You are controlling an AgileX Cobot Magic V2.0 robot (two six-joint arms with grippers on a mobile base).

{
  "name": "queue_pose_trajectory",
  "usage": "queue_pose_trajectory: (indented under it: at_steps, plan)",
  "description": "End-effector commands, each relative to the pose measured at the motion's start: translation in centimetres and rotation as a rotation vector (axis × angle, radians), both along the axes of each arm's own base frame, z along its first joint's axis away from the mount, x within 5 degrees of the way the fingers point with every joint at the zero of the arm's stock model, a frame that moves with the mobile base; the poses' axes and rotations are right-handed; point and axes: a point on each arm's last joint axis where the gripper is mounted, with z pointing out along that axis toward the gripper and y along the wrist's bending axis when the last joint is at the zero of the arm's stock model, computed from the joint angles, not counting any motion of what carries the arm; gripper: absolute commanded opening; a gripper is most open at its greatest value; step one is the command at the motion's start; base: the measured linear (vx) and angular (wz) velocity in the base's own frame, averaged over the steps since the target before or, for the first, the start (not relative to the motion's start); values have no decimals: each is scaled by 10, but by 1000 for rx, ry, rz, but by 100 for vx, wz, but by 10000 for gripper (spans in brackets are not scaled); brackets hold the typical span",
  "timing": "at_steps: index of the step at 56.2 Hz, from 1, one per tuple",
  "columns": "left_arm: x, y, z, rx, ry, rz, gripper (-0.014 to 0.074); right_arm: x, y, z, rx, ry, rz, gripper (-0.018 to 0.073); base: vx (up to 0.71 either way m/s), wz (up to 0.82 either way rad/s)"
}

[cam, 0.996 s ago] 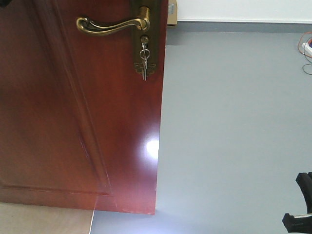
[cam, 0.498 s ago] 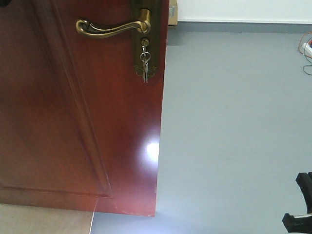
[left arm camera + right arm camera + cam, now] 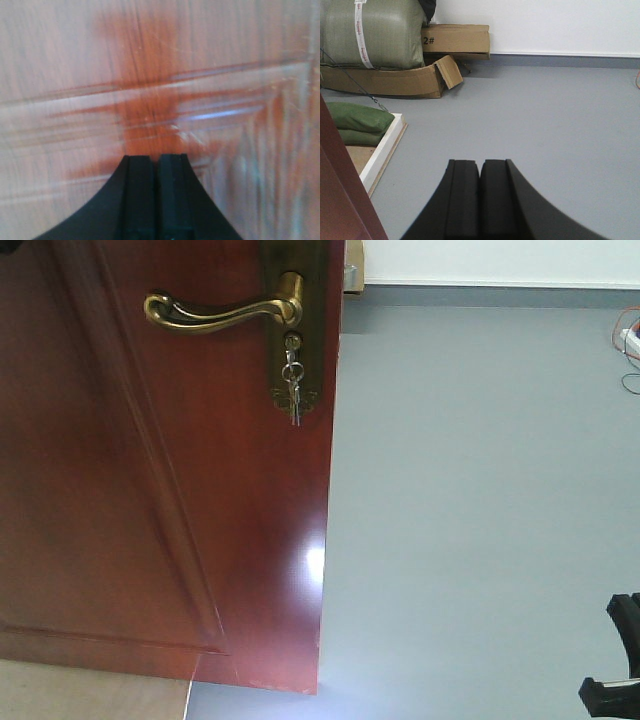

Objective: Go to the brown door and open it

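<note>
I am facing the brown door [image 3: 150, 490], filling the front view from 7 to 12 o'clock and apparently standing partly open. My left tool [image 3: 155, 165], fingers together, is hovering at its panel; my right tool [image 3: 480, 170], fingers together, is idling over the floor [image 3: 545, 110]. Swinging it wider is what I judge remaining.

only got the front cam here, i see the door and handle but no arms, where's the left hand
Observer: The left hand is shut, pointing straight at the brown door, close to its raised panel moulding.
Operator: and the right one
Observer: The right hand is shut too, aimed past the door edge over open grey floor.
Operator: anything beyond the door
Observer: Cardboard boxes and green sacks by the wall.
</note>
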Motion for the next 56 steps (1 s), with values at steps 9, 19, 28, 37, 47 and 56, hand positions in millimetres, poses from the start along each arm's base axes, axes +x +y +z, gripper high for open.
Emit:
queue_pose_trajectory:
  at_steps: [9,19,28,37,47,56]
  plan:
    - [-5,4,18,-20,-75,37,-3,2,0,6,-7,-82,-1,0,0,0]
    - [-5,4,18,-20,-75,37,-3,2,0,6,-7,-82,-1,0,0,0]
    - [-5,4,18,-20,-75,37,-3,2,0,6,-7,-82,-1,0,0,0]
    - [-5,4,18,-20,-76,38,-3,2,0,6,-7,-82,-1,0,0,0]
    - [-5,2,19,133,-109,28,-3,2,0,6,-7,-79,-1,0,0,0]
    - [-6,-1,21,78,-126,-6,-3,2,0,6,-7,-79,-1,0,0,0]
